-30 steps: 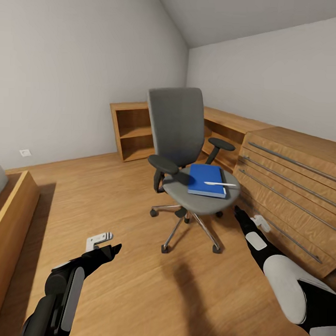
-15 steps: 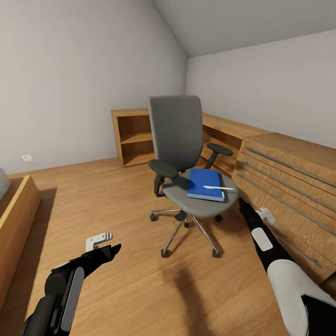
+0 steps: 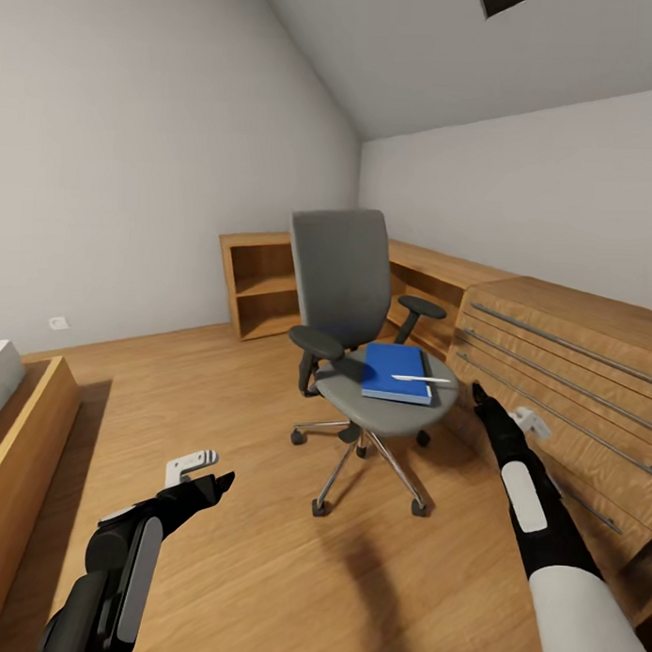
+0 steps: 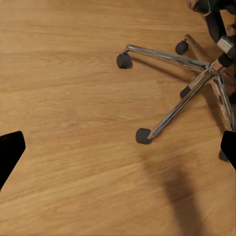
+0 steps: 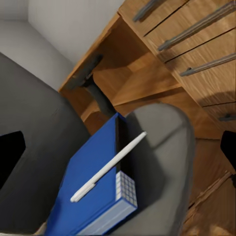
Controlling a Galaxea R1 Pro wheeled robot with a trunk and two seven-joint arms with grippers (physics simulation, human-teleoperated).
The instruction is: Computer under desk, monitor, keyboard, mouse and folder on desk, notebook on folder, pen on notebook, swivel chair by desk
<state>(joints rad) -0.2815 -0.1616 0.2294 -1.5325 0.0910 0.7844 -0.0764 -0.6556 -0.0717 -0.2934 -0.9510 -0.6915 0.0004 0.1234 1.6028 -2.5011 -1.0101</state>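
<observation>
Blue folder with the white pen across it rests on the swivel chair seat, just ahead of your right pincer, whose fingertips stand spread at the wrist view's edges. Your left pincer, also spread, hangs over bare floor near the chair's chrome base. Nothing looks moved to the bench yet; every placement remains, you may judge. Wooden bookshelf compartments beyond stand empty.

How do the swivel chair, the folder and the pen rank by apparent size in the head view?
1. swivel chair, by far the largest.
2. folder, the blue rectangle lying on the seat.
3. pen, the thin white stick on top of it.
All three sit at about the same depth, so the order is safe.
</observation>
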